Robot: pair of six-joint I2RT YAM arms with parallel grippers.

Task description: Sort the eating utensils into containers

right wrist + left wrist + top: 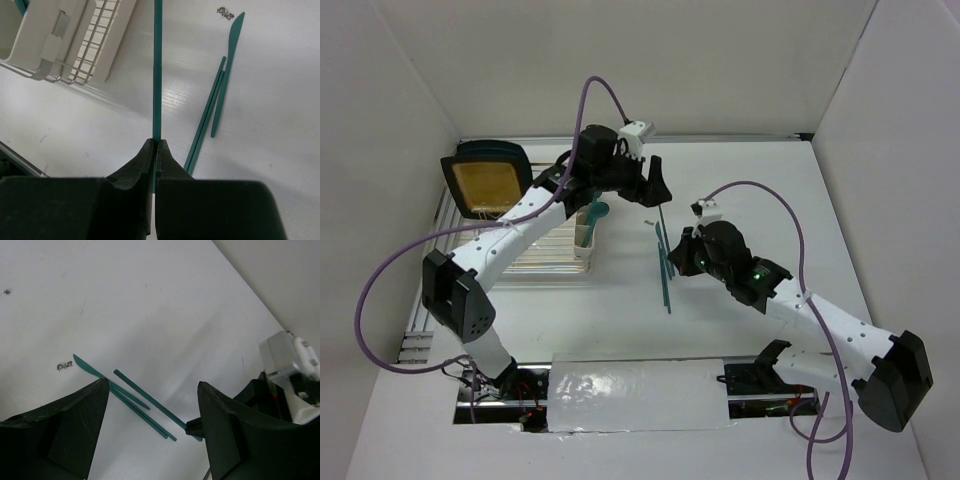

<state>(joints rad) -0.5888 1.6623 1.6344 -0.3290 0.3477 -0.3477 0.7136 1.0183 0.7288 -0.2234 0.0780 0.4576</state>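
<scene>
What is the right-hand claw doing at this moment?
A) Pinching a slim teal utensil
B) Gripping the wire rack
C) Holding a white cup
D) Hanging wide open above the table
A: the wrist view shows the right gripper with its jaws closed tight on a slim teal utensil, which runs straight out from between the fingertips.

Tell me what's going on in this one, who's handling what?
The right gripper has its fingers pinched shut on the handle of one teal utensil. The left gripper hangs open and empty above the table. A knife and two other slim teal pieces lie loose on the table beside the held one. One spoon already stands in the cream container at the wire rack, so sorting is partly done.
</scene>
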